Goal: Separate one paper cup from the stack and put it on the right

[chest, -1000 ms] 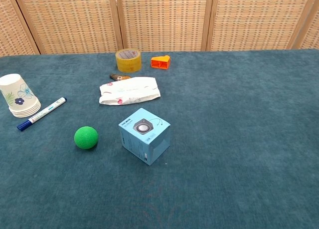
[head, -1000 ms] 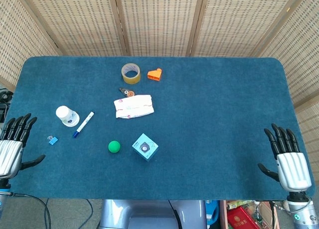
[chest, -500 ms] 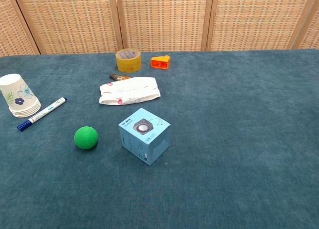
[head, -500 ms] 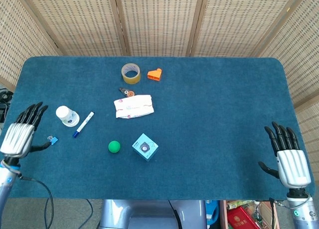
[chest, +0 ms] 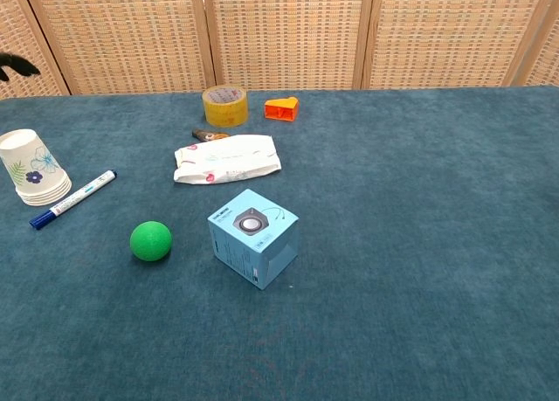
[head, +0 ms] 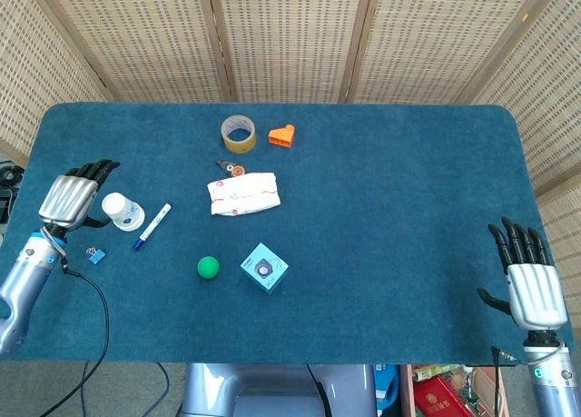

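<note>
A stack of white paper cups [head: 123, 211] with a blue flower print stands upside down at the table's left side, also in the chest view as the cup stack [chest: 33, 167]. My left hand [head: 74, 196] hovers just left of the stack, fingers apart, holding nothing; only a dark fingertip [chest: 17, 65] shows at the chest view's left edge. My right hand [head: 530, 284] is open at the table's front right corner, far from the cups, and is out of the chest view.
A blue-capped marker [head: 152, 226] lies right of the cups, and a small blue clip [head: 96, 254] lies in front of them. A green ball [head: 208, 267], light blue box [head: 264, 268], tissue pack [head: 243, 193], tape roll [head: 238, 133] and orange piece [head: 282, 136] occupy the middle.
My left hand has lowered and moved forward and right from the front left edge until it is beside the cup stack. My right hand has slipped slightly back toward the table's edge.
</note>
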